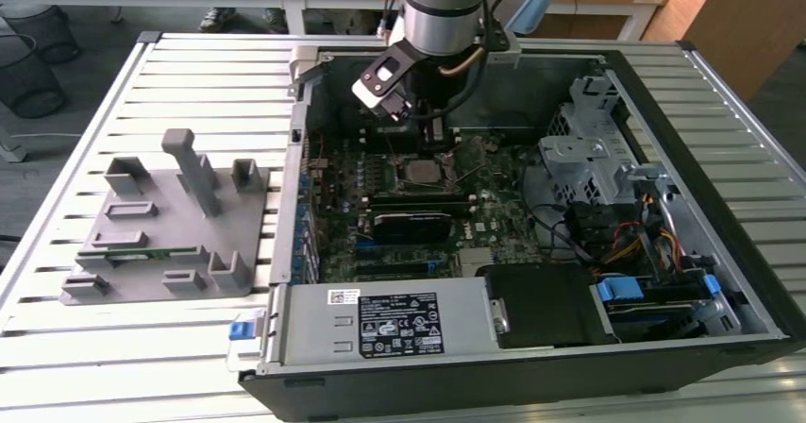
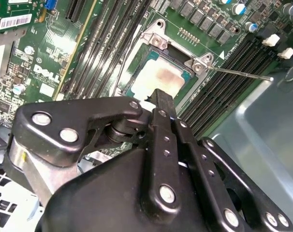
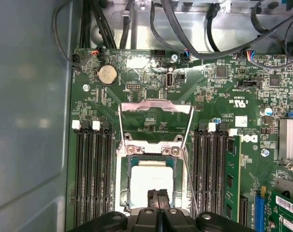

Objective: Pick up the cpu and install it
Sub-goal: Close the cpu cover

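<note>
The cpu (image 3: 151,178), a silvery-grey square chip, lies flat inside the black-framed socket (image 3: 121,183) on the green motherboard. In the second wrist view the cpu (image 2: 161,76) sits just past my fingertips. My gripper (image 3: 157,194) hovers over the chip's near edge, its two black fingers pressed together with nothing between them. I cannot tell whether they touch the chip. The socket's metal load plate (image 3: 155,107) stands swung open. In the exterior view my gripper (image 1: 422,132) hangs inside the open computer case just above the socket (image 1: 422,170).
A thin lever rod (image 2: 243,73) sticks out beside the socket. Memory slots (image 3: 91,174) flank it, with a green stick (image 3: 232,179) seated. A grey fixture tray (image 1: 164,225) lies at the exterior view's left. Drive cage (image 1: 592,149), cables and power supply (image 1: 377,321) crowd the case.
</note>
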{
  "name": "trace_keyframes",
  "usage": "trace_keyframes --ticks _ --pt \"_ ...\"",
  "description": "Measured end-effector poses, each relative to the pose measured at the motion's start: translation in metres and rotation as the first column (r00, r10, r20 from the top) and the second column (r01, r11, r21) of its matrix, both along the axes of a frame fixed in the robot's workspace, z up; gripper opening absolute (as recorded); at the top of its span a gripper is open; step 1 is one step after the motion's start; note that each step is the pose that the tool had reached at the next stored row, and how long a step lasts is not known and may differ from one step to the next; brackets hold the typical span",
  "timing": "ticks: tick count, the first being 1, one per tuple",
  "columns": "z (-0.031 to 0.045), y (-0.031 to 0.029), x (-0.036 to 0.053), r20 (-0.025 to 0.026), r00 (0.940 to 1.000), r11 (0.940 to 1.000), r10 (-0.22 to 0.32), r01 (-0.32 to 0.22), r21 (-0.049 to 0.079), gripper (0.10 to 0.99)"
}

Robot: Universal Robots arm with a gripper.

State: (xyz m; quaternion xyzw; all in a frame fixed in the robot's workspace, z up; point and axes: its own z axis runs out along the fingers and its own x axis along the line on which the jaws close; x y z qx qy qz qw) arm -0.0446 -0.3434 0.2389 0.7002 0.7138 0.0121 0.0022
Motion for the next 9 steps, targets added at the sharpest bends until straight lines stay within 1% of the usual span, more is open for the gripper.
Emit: trace_keyframes --ticks 5,9 --pt "0.0043 0.0000 0.0000 0.0000 1.0000 1.0000 0.000 0.000 0.000 0.106" --pt "0.0053 0.0000 0.0000 0.0001 1.0000 1.0000 0.000 0.000 0.000 0.106"
